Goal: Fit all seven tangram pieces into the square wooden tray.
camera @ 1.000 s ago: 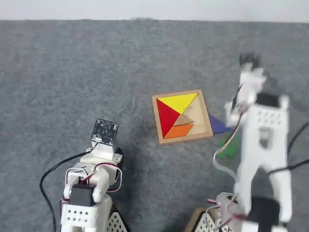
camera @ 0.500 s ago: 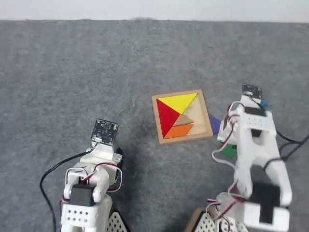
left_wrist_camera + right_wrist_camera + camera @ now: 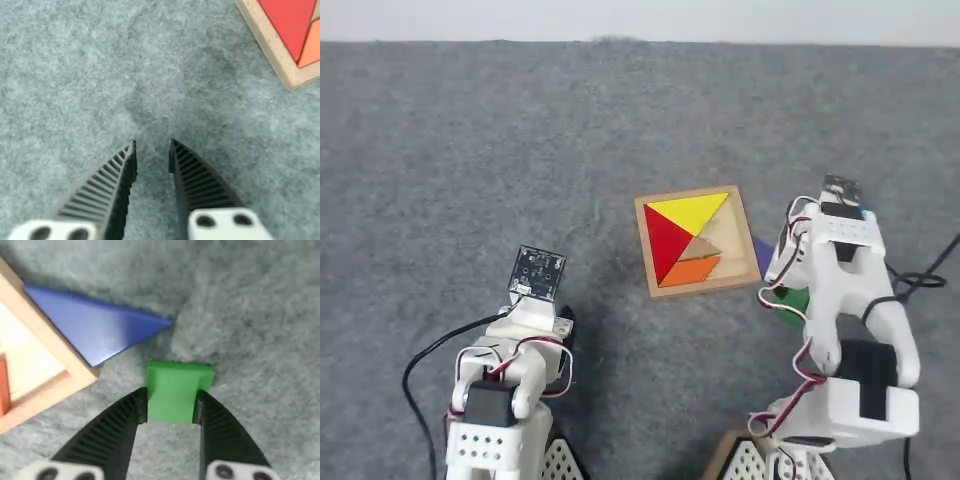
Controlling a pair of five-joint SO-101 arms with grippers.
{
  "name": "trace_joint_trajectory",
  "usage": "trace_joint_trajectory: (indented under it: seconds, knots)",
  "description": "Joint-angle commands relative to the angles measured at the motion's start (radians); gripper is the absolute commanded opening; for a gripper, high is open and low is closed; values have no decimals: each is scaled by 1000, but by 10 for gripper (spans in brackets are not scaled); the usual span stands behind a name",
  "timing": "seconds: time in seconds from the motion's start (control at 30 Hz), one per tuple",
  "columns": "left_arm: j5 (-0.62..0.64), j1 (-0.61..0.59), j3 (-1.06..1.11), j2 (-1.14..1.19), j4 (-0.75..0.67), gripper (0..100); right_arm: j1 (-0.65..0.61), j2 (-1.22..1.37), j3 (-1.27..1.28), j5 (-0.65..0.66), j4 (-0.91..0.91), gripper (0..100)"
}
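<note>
Two loose pieces are noted just beside the square wooden tray (image 3: 705,288): a blue triangular piece (image 3: 95,327) and a green square block (image 3: 175,387), the latter not yet clamped by the right end effector (image 3: 170,405). Pick-up is judged not yet done; gripping, lifting and carrying to the tray's vacant area is required next. The left end effector (image 3: 151,150) is held slightly apart, away from the tray.

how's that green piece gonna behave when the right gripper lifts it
The green piece looks like a rigid, flat-sided block, so it probably won't flex. Once the right gripper has its fingers on two opposite flat edges, it likely lifts without rolling. Its smooth faces might slip or pivot in a light grip.
</note>
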Motion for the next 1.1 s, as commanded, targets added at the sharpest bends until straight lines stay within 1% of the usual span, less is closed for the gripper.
trace_joint_trajectory:
  seconds: [0.0, 0.27, 0.47, 0.7, 0.77, 0.87, 0.93, 1.03, 1.07]
  knots:
    - [9, -8, -13, -12, 3, 101, -2, 19, -17, 49, -27, 170]
    - [9, -8, -13, -12, 3, 101, -2, 19, -15, 86, 1, 175]
    - [9, -8, -13, -12, 3, 101, -7, 19, -15, 109, 10, 268]
    - [9, -8, -13, -12, 3, 101, -7, 19, -14, 110, 10, 273]
    - [9, -8, -13, -12, 3, 101, -4, 21, -14, 110, 4, 247]
    - [9, -8, -13, -12, 3, 101, -1, 21, -14, 110, 1, 139]
    - [9, -8, -13, -12, 3, 101, 2, 21, -14, 110, 1, 85]
    - [9, -8, -13, -12, 3, 101, 33, 16, -20, 112, 1, 71]
    - [9, -8, -13, -12, 3, 101, 45, 8, -23, 132, 1, 69]
